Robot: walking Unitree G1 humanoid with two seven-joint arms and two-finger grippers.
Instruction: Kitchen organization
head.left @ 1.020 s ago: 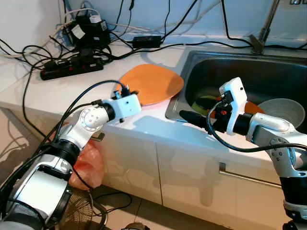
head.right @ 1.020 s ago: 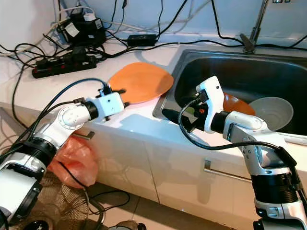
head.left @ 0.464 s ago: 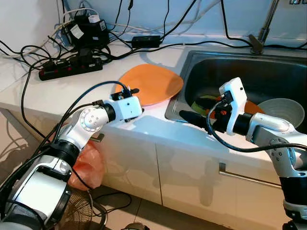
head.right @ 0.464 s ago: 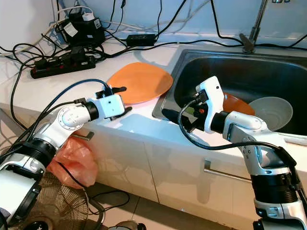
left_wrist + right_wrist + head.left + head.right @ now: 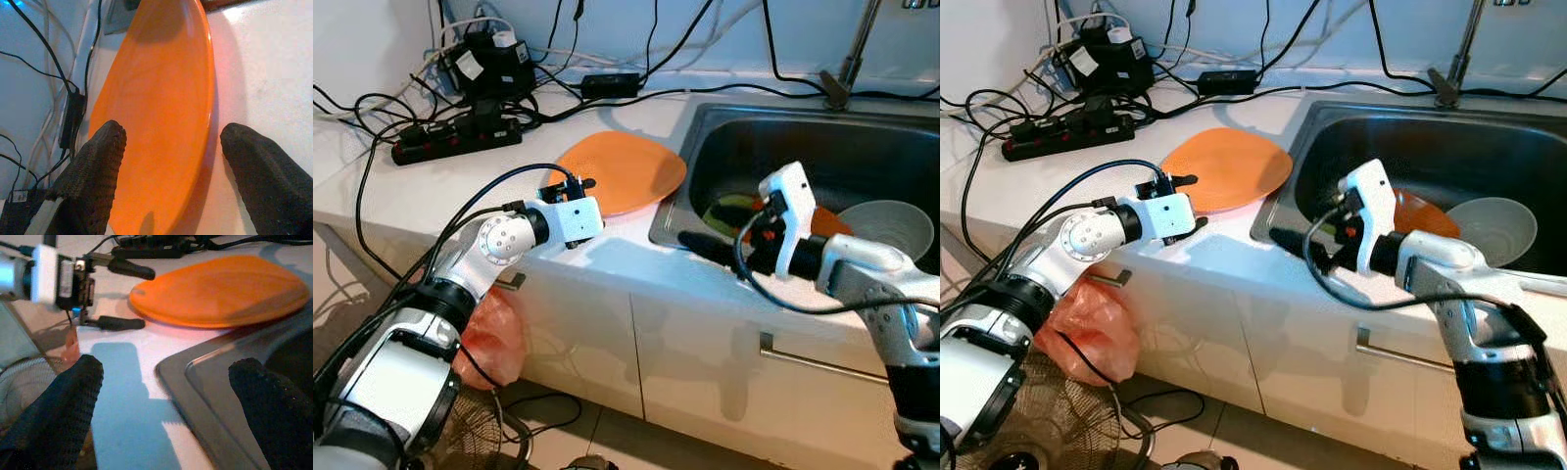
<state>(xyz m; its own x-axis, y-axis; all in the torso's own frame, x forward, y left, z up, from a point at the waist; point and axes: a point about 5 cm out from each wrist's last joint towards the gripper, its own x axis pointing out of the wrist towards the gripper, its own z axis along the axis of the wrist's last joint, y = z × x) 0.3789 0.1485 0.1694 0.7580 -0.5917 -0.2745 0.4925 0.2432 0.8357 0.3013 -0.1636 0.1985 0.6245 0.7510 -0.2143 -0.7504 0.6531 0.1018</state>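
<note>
An orange plate (image 5: 622, 171) lies flat on the white counter (image 5: 431, 186), just left of the sink (image 5: 705, 116). My left gripper (image 5: 590, 210) is open at the plate's near rim, and its fingertips (image 5: 108, 134) straddle that rim in the left wrist view, where the plate (image 5: 161, 107) looms close. My right gripper (image 5: 703, 243) hovers open over the sink's front left corner, pointing toward the plate (image 5: 220, 289). Nothing is between its fingers (image 5: 73, 391). In the sink lie a white bowl (image 5: 891, 223), an orange dish (image 5: 828, 219) and something green (image 5: 732, 210).
A black power strip (image 5: 460, 142), adapters and tangled cables crowd the counter's back left. The faucet (image 5: 847, 78) stands behind the sink. Below the counter are white cabinet doors with a handle (image 5: 803, 357), an orange plastic bag (image 5: 494, 333) and a fan (image 5: 475, 431).
My left gripper has edged forward to the plate's near rim. The right gripper has barely shifted.
</note>
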